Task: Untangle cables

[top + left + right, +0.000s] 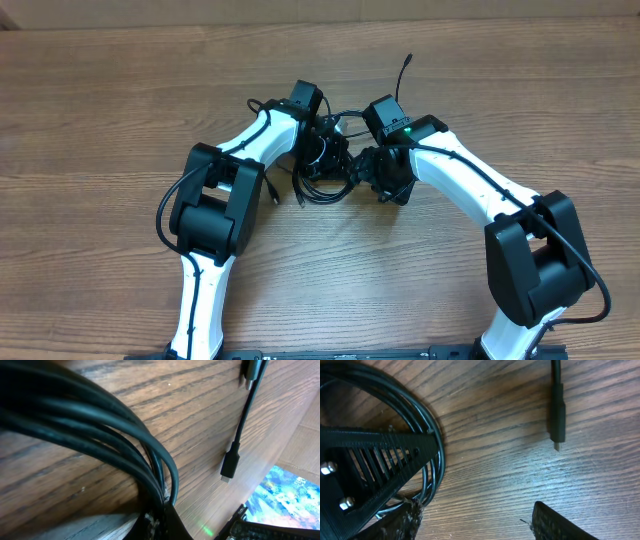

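Observation:
The cables (pixel 322 190) are a coil of thin black cords at the table's middle, between my two arms. My left gripper (pixel 322 152) is down at the coil. In the left wrist view, the cable bundle (pixel 100 425) runs into my left gripper (pixel 162 520), which is shut on it. My right gripper (pixel 362 172) is at the coil's right edge. In the right wrist view, my right gripper (pixel 475 512) is open, its left finger touching the coil (pixel 427 420). Loose plug ends (pixel 227 467) (pixel 558 420) lie on the wood.
The wooden table (pixel 500 90) carries everything. One cable end (pixel 407 65) trails toward the far edge and two plug ends (pixel 285 195) lie left of the coil. My left gripper's ribbed finger (pixel 370 457) overlaps the coil in the right wrist view.

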Motion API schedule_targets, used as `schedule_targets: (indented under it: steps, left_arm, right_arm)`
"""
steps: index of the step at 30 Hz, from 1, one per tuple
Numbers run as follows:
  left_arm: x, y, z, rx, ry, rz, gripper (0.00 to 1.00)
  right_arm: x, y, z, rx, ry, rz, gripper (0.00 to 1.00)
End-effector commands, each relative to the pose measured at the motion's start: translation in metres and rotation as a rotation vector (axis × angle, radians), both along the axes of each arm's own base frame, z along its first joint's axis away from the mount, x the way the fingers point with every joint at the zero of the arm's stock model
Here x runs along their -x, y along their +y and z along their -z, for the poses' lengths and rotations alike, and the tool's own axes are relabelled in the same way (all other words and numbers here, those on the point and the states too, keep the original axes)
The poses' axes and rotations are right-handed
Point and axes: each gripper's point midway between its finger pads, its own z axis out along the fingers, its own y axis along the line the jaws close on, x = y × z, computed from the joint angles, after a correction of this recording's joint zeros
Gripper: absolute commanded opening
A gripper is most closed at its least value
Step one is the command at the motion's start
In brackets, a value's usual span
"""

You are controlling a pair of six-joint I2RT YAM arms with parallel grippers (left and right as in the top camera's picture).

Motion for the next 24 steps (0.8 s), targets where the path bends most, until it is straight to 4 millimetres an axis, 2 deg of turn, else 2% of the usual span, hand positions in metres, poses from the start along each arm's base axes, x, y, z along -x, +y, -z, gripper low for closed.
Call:
schedule_targets:
  steps: [1,4,8,15,24]
  left_arm:
    - [0.002,0.048,0.063,-0.272,0.032,-0.029,0.04]
    - [-0.002,0.066,0.067,-0.364,0.015,-0.037,0.04]
    - [-0.005,0.074,0.07,-0.398,-0.018,-0.011,0.04]
    - [-0.001,0.074,0.07,-0.394,-0.024,0.026,0.04]
    - [-0.001,0.075,0.07,-0.395,-0.021,0.026,0.04]
  right_arm:
    - [-0.007,-0.006,0.01,0.043,-0.008,0.01,0.7]
    - [-0.011,-0.014,0.018,0.098,-0.015,0.021,0.7]
    - [-0.015,-0.013,0.026,0.103,-0.018,0.045,0.7]
    - [-0.033,0.006,0.036,0.073,-0.093,0.026,0.7]
    - [-0.049,0.008,0.033,0.074,-0.166,0.033,0.7]
